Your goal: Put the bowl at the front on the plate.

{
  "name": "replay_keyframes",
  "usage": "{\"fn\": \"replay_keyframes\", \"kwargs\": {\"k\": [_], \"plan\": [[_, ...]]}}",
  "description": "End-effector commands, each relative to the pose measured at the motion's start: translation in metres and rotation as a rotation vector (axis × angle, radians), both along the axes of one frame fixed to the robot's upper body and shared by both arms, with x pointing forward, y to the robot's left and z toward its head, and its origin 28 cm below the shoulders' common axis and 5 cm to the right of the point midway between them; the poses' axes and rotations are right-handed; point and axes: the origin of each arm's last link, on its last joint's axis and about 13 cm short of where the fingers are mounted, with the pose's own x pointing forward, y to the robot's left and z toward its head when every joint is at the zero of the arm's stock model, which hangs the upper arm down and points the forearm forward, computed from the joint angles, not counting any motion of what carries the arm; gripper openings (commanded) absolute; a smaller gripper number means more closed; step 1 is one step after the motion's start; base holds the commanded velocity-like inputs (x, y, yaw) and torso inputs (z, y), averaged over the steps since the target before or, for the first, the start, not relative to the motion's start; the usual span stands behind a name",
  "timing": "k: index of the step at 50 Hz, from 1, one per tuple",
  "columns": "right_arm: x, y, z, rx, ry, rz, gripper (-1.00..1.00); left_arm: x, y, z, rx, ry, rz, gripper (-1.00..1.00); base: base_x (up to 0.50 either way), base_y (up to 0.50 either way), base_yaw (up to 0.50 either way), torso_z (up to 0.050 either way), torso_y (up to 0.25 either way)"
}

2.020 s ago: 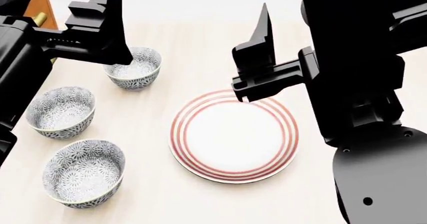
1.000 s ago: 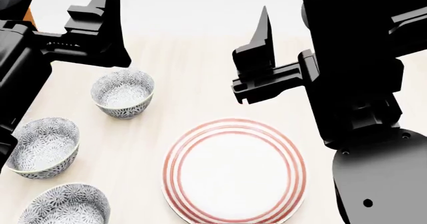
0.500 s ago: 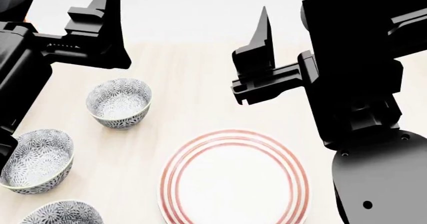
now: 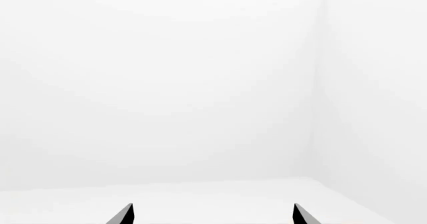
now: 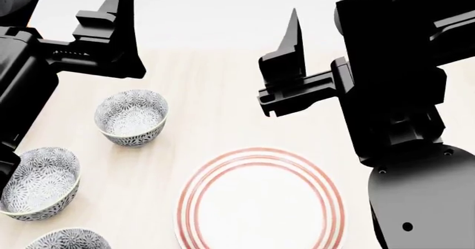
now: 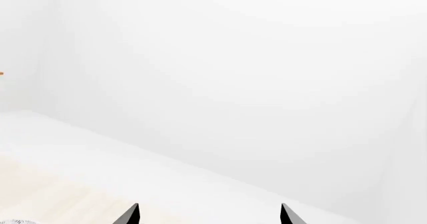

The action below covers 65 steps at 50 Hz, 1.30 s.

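The table (image 5: pixel 215 93) looks like pale, matt wood with faint straight grain. The plate (image 5: pixel 260 204) reads as smooth white ceramic, lightly glossy, with thin red rings painted near its rim. The three bowls, far (image 5: pixel 131 117), middle (image 5: pixel 37 182) and nearest (image 5: pixel 70 239), look glazed, patterned blue-grey. Both arms look like matt black plastic.

Probably a bare simulated dining setup: pale wooden table (image 5: pixel 215 110), patterned bowls (image 5: pixel 130 116), plain white walls (image 4: pixel 167 84).

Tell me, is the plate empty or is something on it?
Empty. The head view shows the plate bare white inside its red rings; its near edge is cut off.
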Motion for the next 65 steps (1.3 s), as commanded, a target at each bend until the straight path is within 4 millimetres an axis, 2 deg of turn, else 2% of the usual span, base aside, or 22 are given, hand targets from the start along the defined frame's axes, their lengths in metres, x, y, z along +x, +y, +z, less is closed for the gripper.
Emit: {"fn": "replay_keyframes", "kwargs": {"k": [1, 10, 21, 33, 65], "plan": [[0.001, 0.000, -0.001, 0.003, 0.000, -0.003, 1.00, 0.001, 0.000, -0.002, -0.004, 0.015, 0.002, 1.00, 0.00, 0.00, 0.00, 0.000, 0.000], [0.000, -0.001, -0.002, 0.004, 0.002, -0.005, 1.00, 0.007, 0.000, -0.008, 0.000, 0.184, 0.041, 1.00, 0.00, 0.00, 0.00, 0.000, 0.000], [-0.001, -0.002, -0.001, 0.004, 0.000, -0.007, 1.00, 0.004, -0.002, -0.009, 0.035, 0.338, 0.045, 1.00, 0.00, 0.00, 0.00, 0.000, 0.000], [-0.001, -0.002, -0.002, 0.007, -0.006, -0.006, 1.00, -0.006, -0.003, -0.011, 0.086, 0.421, 0.036, 1.00, 0.00, 0.00, 0.00, 0.000, 0.000], [-0.002, -0.001, -0.002, 0.002, -0.011, -0.004, 1.00, -0.008, -0.001, -0.047, 0.183, 0.582, 0.028, 1.00, 0.00, 0.00, 0.00, 0.000, 0.000]]}}
